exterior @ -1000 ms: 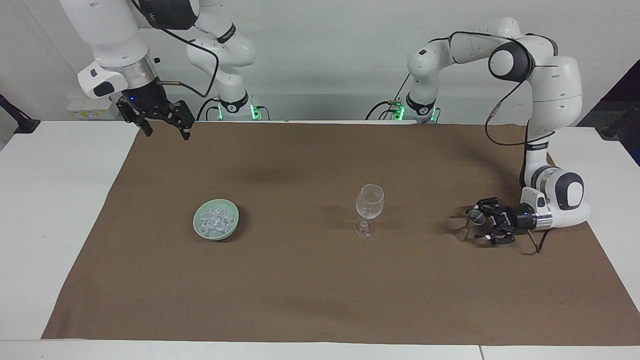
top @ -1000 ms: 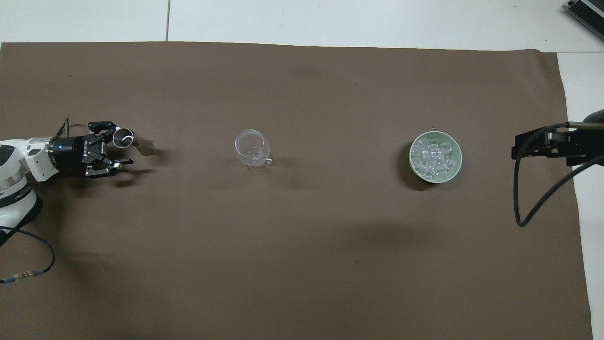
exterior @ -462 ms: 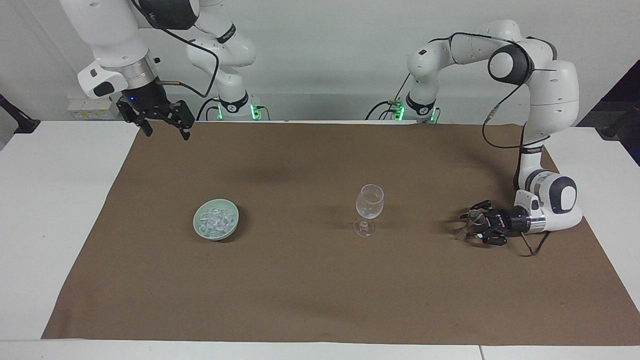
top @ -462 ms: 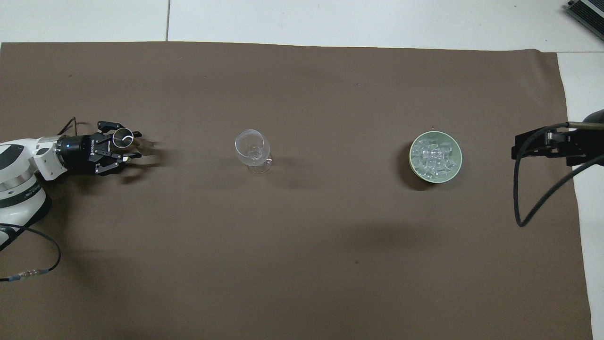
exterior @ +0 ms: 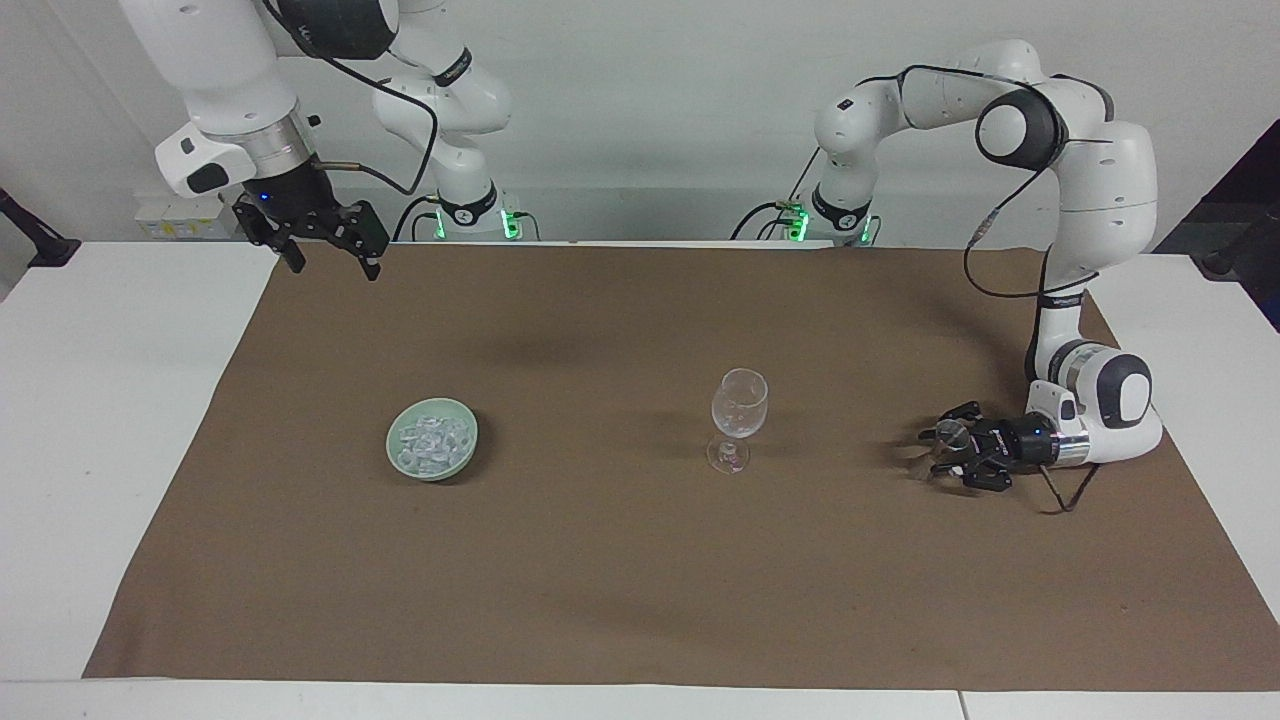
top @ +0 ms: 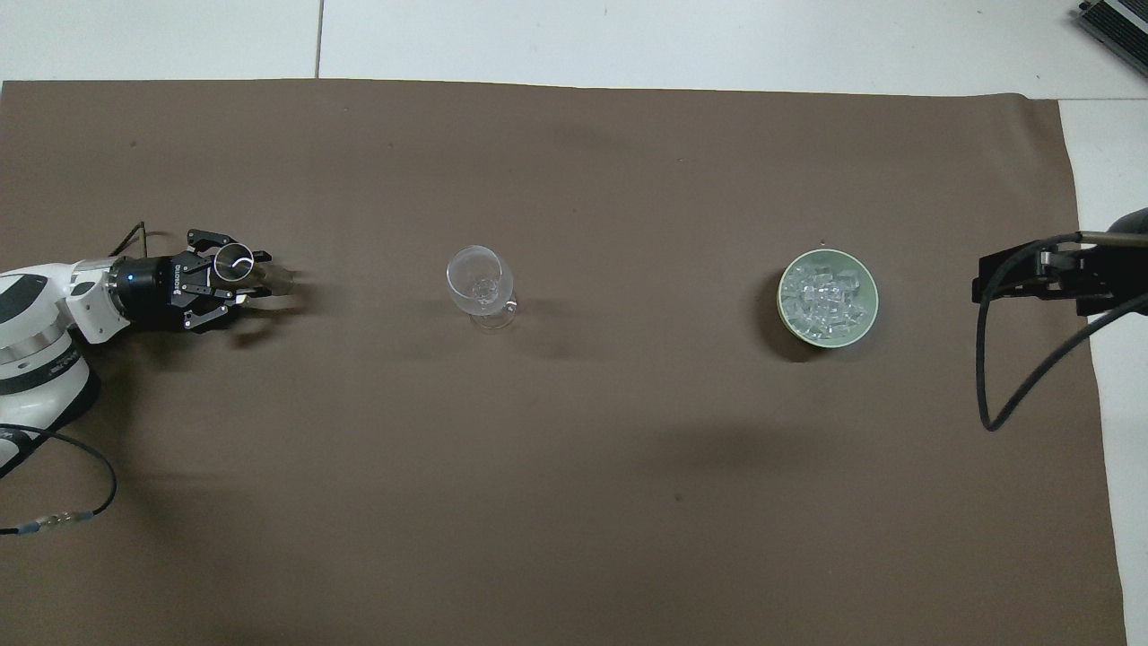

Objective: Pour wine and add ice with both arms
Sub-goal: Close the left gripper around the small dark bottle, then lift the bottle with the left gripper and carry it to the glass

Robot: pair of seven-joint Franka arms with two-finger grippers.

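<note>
Facing view — your left gripper (exterior: 942, 452) lies low, fingers closing around a small metal cup (exterior: 948, 437), well away from the stemmed glass (exterior: 739, 404). Overhead view — the right gripper (top: 987, 289) waits with fingers spread well to the right of the green bowl (top: 865, 321) holding the ice (top: 822, 298).

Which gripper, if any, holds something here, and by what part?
The left gripper closes around a small metal vessel at its body; firm grip cannot be told. The right gripper is open, holding nothing.

Ice (exterior: 432, 441): heap of clear whitish chunks in pale green bowl (exterior: 400, 458), toward right arm's end.
</note>
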